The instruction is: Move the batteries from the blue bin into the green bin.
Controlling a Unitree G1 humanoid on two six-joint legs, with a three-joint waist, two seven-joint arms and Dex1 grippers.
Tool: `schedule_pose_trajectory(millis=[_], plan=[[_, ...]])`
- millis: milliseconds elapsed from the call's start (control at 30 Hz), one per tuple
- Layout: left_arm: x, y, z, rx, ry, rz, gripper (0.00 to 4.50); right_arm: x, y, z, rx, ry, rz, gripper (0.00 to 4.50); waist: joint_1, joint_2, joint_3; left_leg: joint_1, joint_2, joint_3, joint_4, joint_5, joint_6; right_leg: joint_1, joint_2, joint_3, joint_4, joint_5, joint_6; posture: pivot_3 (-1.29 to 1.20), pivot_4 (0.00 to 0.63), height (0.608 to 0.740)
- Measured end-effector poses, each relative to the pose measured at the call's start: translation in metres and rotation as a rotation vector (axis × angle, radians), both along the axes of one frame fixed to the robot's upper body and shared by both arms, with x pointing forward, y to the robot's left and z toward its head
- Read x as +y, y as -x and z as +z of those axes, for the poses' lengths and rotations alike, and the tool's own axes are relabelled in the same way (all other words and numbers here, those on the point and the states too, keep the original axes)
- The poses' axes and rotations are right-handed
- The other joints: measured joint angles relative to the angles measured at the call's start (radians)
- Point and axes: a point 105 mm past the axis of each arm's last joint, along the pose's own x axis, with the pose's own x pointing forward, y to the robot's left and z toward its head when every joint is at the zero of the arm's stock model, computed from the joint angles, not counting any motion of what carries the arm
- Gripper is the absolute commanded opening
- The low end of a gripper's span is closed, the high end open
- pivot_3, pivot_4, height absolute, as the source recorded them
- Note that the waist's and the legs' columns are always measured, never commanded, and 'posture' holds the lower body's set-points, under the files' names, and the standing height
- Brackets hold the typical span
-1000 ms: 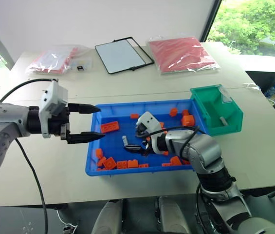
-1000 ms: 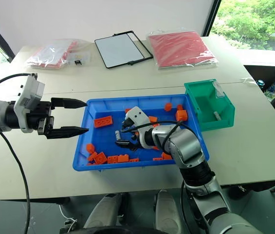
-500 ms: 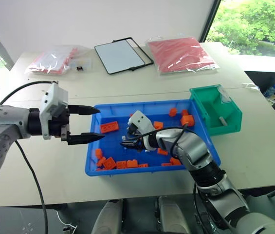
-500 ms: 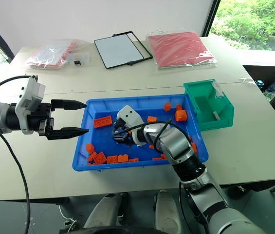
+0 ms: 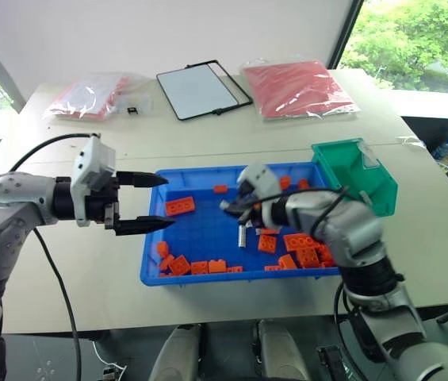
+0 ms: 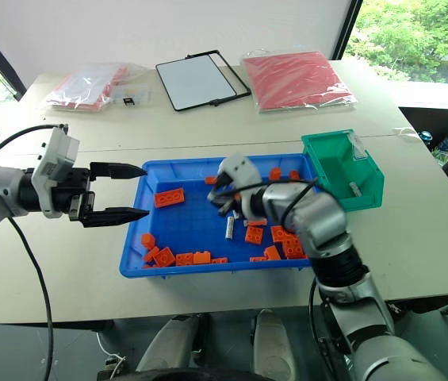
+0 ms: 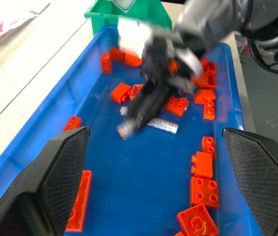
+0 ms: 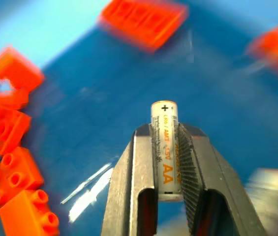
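The blue bin (image 5: 200, 171) sits at the table's front, and the green bin (image 5: 356, 184) stands against its far right corner. Above the middle of the blue bin, my right gripper (image 5: 234, 208) is shut on an AA battery (image 8: 164, 147), which sticks out past the fingertips. A second battery (image 5: 242, 236) lies on the bin floor just below it. Over the bin's left rim my left gripper (image 5: 166, 202) hangs open, pointing right, with nothing between its fingers.
Several orange bricks (image 5: 179, 206) are scattered across the blue bin, thickest along its front and right. At the back of the table lie a white board (image 5: 203, 89), a red bag (image 5: 299, 86) and a clear bag (image 5: 97, 97).
My right gripper closed on a battery on the bin floor, then lifted it up and to the right. The left arm has shifted slightly to the right.
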Motion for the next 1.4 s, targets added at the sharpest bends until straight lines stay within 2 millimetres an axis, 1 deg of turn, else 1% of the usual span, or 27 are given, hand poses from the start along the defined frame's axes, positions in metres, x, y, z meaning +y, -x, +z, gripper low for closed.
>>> schedule_pose_trajectory(millis=[33, 67, 100, 133, 167, 200, 267, 333, 367, 400, 433, 467, 500, 633, 700, 733, 767, 833, 867, 933, 967, 1000, 1067, 1167, 1267, 1400], plan=[[0.0, 0.0, 0.0, -0.005, 0.002, -0.001, 4.5, -0.018, -0.007, 0.017, -0.05, -0.008, -0.061, 0.07, 0.001, 0.0, 0.0, 0.0, 0.0, 0.0, 0.0, 0.0, 0.0, 0.0, 0.0, 0.0, 0.0, 0.0, 0.0, 0.0, 0.15, 0.735], [0.0, -0.001, 0.0, -0.007, 0.002, 0.0, 4.5, -0.034, -0.013, 0.028, -0.086, -0.004, -0.116, 0.07, 0.002, 0.0, 0.0, 0.0, 0.0, 0.0, 0.0, 0.0, 0.0, 0.0, 0.0, 0.0, -0.001, 0.0, 0.0, 0.0, 0.15, 0.735], [-0.001, -0.002, 0.0, -0.008, 0.007, -0.004, 4.5, -0.065, -0.02, 0.04, -0.135, 0.029, -0.21, 0.07, 0.009, 0.0, 0.0, 0.0, -0.001, 0.0, 0.0, 0.0, 0.0, 0.001, -0.001, -0.001, -0.001, 0.0, 0.0, 0.0, 0.15, 0.735], [-0.002, -0.003, -0.001, -0.007, 0.01, -0.009, 4.5, -0.101, -0.026, 0.047, -0.159, 0.057, -0.327, 0.07, 0.017, 0.0, 0.0, 0.0, -0.001, 0.001, 0.0, 0.0, 0.0, 0.002, -0.001, -0.001, -0.003, 0.0, 0.0, 0.0, 0.15, 0.735], [-0.003, -0.003, -0.003, 0.0, 0.01, -0.013, 4.5, -0.135, -0.029, 0.053, -0.18, 0.081, -0.441, 0.07, 0.021, -0.001, 0.0, -0.001, -0.001, 0.001, 0.0, 0.0, 0.001, 0.002, -0.001, -0.001, -0.003, 0.0, 0.0, 0.0, 0.15, 0.735], [-0.005, -0.004, -0.005, 0.005, 0.016, -0.015, 4.5, -0.162, -0.029, 0.057, -0.205, 0.118, -0.522, 0.07, 0.022, -0.001, 0.0, -0.001, -0.001, 0.002, 0.0, -0.001, 0.001, 0.002, -0.001, -0.001, -0.004, 0.0, 0.0, 0.0, 0.15, 0.735], [-0.008, -0.006, -0.006, 0.006, 0.023, -0.021, 4.5, -0.183, -0.028, 0.055, -0.229, 0.166, -0.573, 0.07, 0.015, -0.001, 0.0, 0.0, 0.001, 0.003, 0.0, -0.001, 0.002, 0.001, -0.001, -0.001, -0.003, 0.0, 0.0, 0.0, 0.15, 0.735], [-0.012, -0.007, -0.004, -0.005, 0.03, -0.036, 4.5, -0.197, -0.03, 0.041, -0.22, 0.209, -0.604, 0.07, -0.002, -0.001, 0.0, 0.0, 0.001, 0.003, 0.0, -0.001, 0.002, 0.001, 0.0, 0.0, -0.002, 0.0, 0.0, 0.0, 0.15, 0.735], [-0.014, -0.007, -0.004, -0.006, 0.031, -0.042, 4.5, -0.202, -0.03, 0.035, -0.211, 0.222, -0.619, 1.15, -0.007, -0.001, 0.0, 0.0, 0.001, 0.004, 0.0, -0.001, 0.002, 0.001, 0.0, 0.0, -0.001, 0.0, 0.0, 0.0, 0.15, 0.735], [-0.015, -0.007, -0.004, -0.007, 0.033, -0.046, 4.5, -0.206, -0.03, 0.03, -0.2, 0.228, -0.631, 1.4, -0.009, 0.0, 0.001, 0.001, 0.001, 0.004, 0.0, -0.001, 0.002, 0.001, 0.0, 0.001, -0.001, 0.0, 0.0, 0.0, 0.15, 0.735], [-0.016, -0.007, -0.005, -0.005, 0.033, -0.049, 4.5, -0.209, -0.03, 0.026, -0.194, 0.232, -0.638, 1.85, -0.01, 0.0, 0.001, 0.0, 0.002, 0.004, 0.0, -0.001, 0.002, 0.001, 0.0, 0.001, -0.001, 0.0, 0.0, 0.0, 0.15, 0.735], [-0.017, -0.007, -0.005, -0.004, 0.033, -0.049, 4.5, -0.207, -0.031, 0.026, -0.199, 0.226, -0.633, 2.39, -0.011, 0.0, 0.001, 0.0, 0.002, 0.004, 0.0, -0.001, 0.002, 0.001, 0.0, 0.001, -0.001, 0.0, 0.0, 0.0, 0.15, 0.735], [-0.017, -0.008, -0.005, -0.006, 0.033, -0.049, 4.5, -0.204, -0.032, 0.027, -0.208, 0.216, -0.622, 2.83, -0.011, 0.0, 0.001, 0.0, 0.002, 0.004, 0.0, -0.001, 0.002, 0.001, 0.0, 0.001, -0.001, 0.0, 0.0, 0.0, 0.15, 0.735], [-0.017, -0.008, -0.003, -0.012, 0.033, -0.05, 4.5, -0.189, -0.032, 0.034, -0.249, 0.19, -0.557, 2.83, -0.003, 0.0, 0.001, 0.0, 0.001, 0.004, 0.001, -0.001, 0.002, 0.001, 0.0, 0.001, -0.001, 0.0, 0.0, 0.0, 0.15, 0.735], [-0.017, -0.008, -0.003, -0.012, 0.033, -0.049, 4.5, -0.171, -0.029, 0.043, -0.28, 0.154, -0.475, 2.83, 0.0, 0.0, 0.001, 0.0, 0.001, 0.003, 0.001, -0.001, 0.002, 0.001, 0.0, 0.001, -0.001, 0.0, 0.0, 0.0, 0.15, 0.735], [-0.017, -0.008, -0.004, -0.011, 0.032, -0.049, 4.5, -0.159, -0.025, 0.048, -0.296, 0.133, -0.419, 2.83, 0.0, 0.0, 0.001, 0.0, 0.001, 0.003, 0.001, -0.001, 0.002, 0.001, 0.0, 0.001, -0.001, 0.0, 0.0, 0.0, 0.15, 0.735], [-0.018, -0.008, -0.004, -0.012, 0.032, -0.049, 4.5, -0.141, -0.019, 0.052, -0.303, 0.104, -0.347, 2.83, 0.0, 0.0, 0.001, 0.0, 0.001, 0.003, 0.001, -0.001, 0.002, 0.001, 0.0, 0.001, -0.001, 0.0, 0.0, 0.0, 0.15, 0.735], [-0.018, -0.008, -0.004, -0.012, 0.031, -0.049, 4.5, -0.11, -0.009, 0.051, -0.282, 0.056, -0.231, 2.83, -0.001, 0.0, 0.001, 0.0, 0.002, 0.002, 0.001, -0.001, 0.002, 0.001, 0.0, 0.0, -0.001, 0.0, 0.0, 0.0, 0.15, 0.735], [-0.018, -0.008, -0.004, -0.011, 0.031, -0.049, 4.5, -0.092, -0.003, 0.043, -0.232, 0.028, -0.176, 2.83, -0.002, 0.0, 0.001, 0.0, 0.002, 0.002, 0.001, -0.001, 0.002, 0.001, 0.0, 0.0, -0.001, 0.0, 0.0, 0.0, 0.15, 0.735], [-0.018, -0.007, -0.004, -0.01, 0.03, -0.049, 4.5, -0.064, 0.006, 0.025, -0.118, -0.013, -0.104, 2.83, -0.002, 0.0, 0.001, 0.0, 0.002, 0.001, 0.001, -0.001, 0.002, 0.001, 0.0, 0.0, -0.001, 0.0, 0.0, 0.0, 0.15, 0.735], [-0.019, -0.007, -0.003, -0.012, 0.029, -0.051, 4.5, -0.052, 0.011, 0.015, -0.057, -0.031, -0.071, 2.83, -0.001, 0.0, 0.001, 0.0, 0.001, 0.001, 0.001, -0.001, 0.002, 0.001, 0.0, 0.0, -0.001, 0.0, 0.0, 0.0, 0.15, 0.735], [-0.019, -0.006, -0.003, -0.014, 0.027, -0.054, 4.5, -0.043, 0.016, 0.006, -0.001, -0.041, -0.047, 2.83, 0.0, 0.0, 0.001, 0.0, 0.001, 0.002, 0.001, -0.001, 0.002, 0.001, 0.0, 0.0, -0.001, 0.0, 0.0, 0.0, 0.15, 0.735], [-0.02, -0.006, -0.003, -0.011, 0.024, -0.055, 4.5, -0.032, 0.027, -0.006, 0.084, -0.054, -0.005, 2.83, 0.005, 0.0, 0.001, -0.001, 0.001, 0.001, 0.002, -0.001, 0.002, 0.002, 0.0, 0.0, -0.001, 0.0, 0.0, 0.0, 0.15, 0.735], [-0.019, -0.005, -0.003, -0.007, 0.021, -0.053, 4.5, -0.02, 0.042, -0.016, 0.189, -0.091, 0.04, 2.83, 0.003, -0.001, 0.001, -0.001, 0.0, 0.001, 0.002, -0.001, 0.002, 0.002, 0.0, 0.0, -0.001, 0.0, 0.0, 0.0, 0.15, 0.735], [-0.017, -0.005, -0.003, -0.005, 0.012, -0.046, 4.5, -0.019, 0.051, -0.03, 0.291, -0.109, 0.032, 2.83, 0.001, 0.0, 0.001, 0.0, 0.001, 0.001, 0.001, -0.001, 0.002, 0.001, 0.0, 0.0, -0.001, 0.0, 0.0, 0.0, 0.15, 0.735], [-0.017, -0.004, -0.005, 0.0, 0.007, -0.044, 4.5, -0.017, 0.058, -0.035, 0.349, -0.122, 0.034, 2.83, -0.001, 0.0, 0.001, 0.0, 0.001, 0.001, 0.001, -0.001, 0.002, 0.001, 0.0, 0.0, -0.001, 0.0, 0.0, 0.0, 0.15, 0.735]])
